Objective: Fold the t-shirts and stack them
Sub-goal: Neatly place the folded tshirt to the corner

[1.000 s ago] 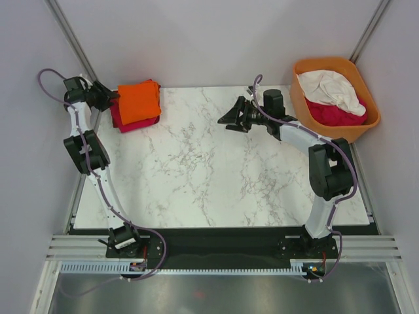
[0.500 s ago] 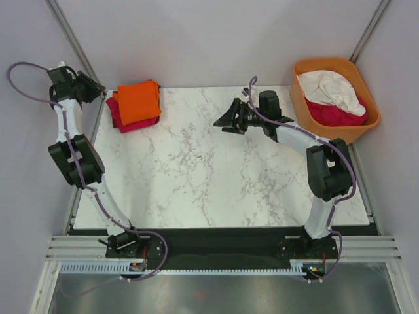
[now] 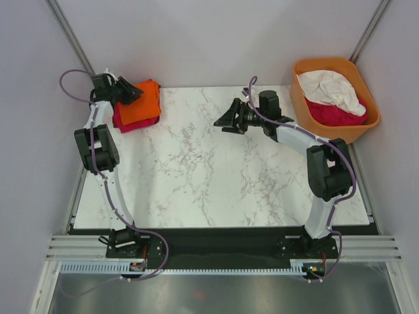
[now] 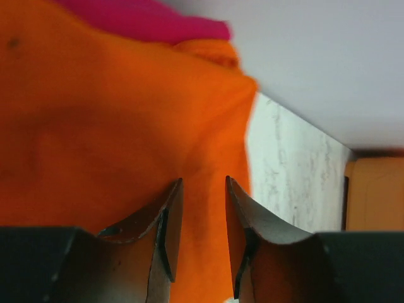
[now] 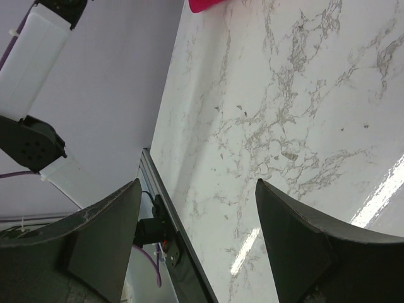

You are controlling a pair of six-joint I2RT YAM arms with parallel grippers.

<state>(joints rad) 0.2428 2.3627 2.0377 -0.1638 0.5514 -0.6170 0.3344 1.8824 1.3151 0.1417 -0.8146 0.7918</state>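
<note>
At the far-left corner of the bench [image 3: 196, 176], the left end effector [image 4: 202, 184], fingers narrowly apart and pinching nothing, sits over the folded orange shirt [image 3: 143, 104] atop the pink shirt [image 3: 122, 120]; it is probably best to press straight down without dragging, while the right end effector [image 3: 226, 118] is spread wide.

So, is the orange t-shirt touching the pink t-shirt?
Touching. The top external view shows the orange t-shirt lying directly on the pink t-shirt, whose edge sticks out below it.

Folded orange tee [image 3: 143, 103] atop pink tee [image 3: 131, 124]
</note>
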